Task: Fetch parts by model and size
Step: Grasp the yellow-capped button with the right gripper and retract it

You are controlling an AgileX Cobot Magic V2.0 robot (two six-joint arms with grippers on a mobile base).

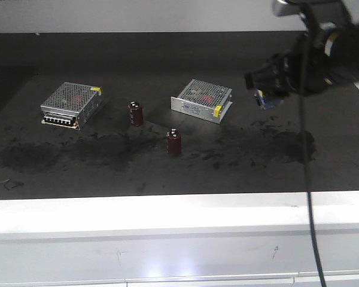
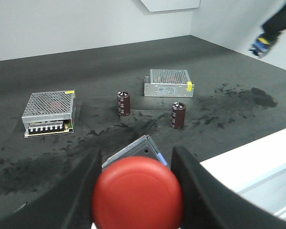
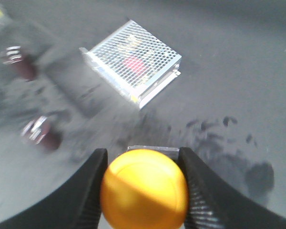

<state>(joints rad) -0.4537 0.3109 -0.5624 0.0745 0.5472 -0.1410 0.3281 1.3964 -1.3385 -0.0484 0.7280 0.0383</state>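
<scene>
at the near edge of the desk [image 1: 107, 173], a glossy white lip with a patch of glare. behind it, a matt black top, scuffed and smeared with darker sooty marks, heaviest along the front strip and out at the right.

closest in the left wrist view, left tool [image 2: 137, 191] clenched around the red-capped switch [image 2: 137, 202], black fingers [image 2: 83, 191] tight to either side of the round cap, grey-blue base poking out behind. clear of the top.

in the right wrist view, right tool [image 3: 144, 183] grasping the yellow-capped switch [image 3: 144, 191], cap between the two fingers, a sliver of pale base behind. from the front, up at the right and clear of the surface, a bit of blue and yellow showing under the dark arm, black cable [image 1: 308, 179] hanging down across the lip.

further in, nearer cylinder [image 1: 174, 143] and farther cylinder [image 1: 136, 113], both dark red, upright, apart from each other.

beyond those, left mesh box [image 1: 72, 104] and right mesh box [image 1: 201, 100], silver, flat on the desk, well apart, each with a small yellow tab at a corner.

farthest back, plain light grey wall [image 2: 62, 28] meeting the black top, turning a corner at the right.
</scene>
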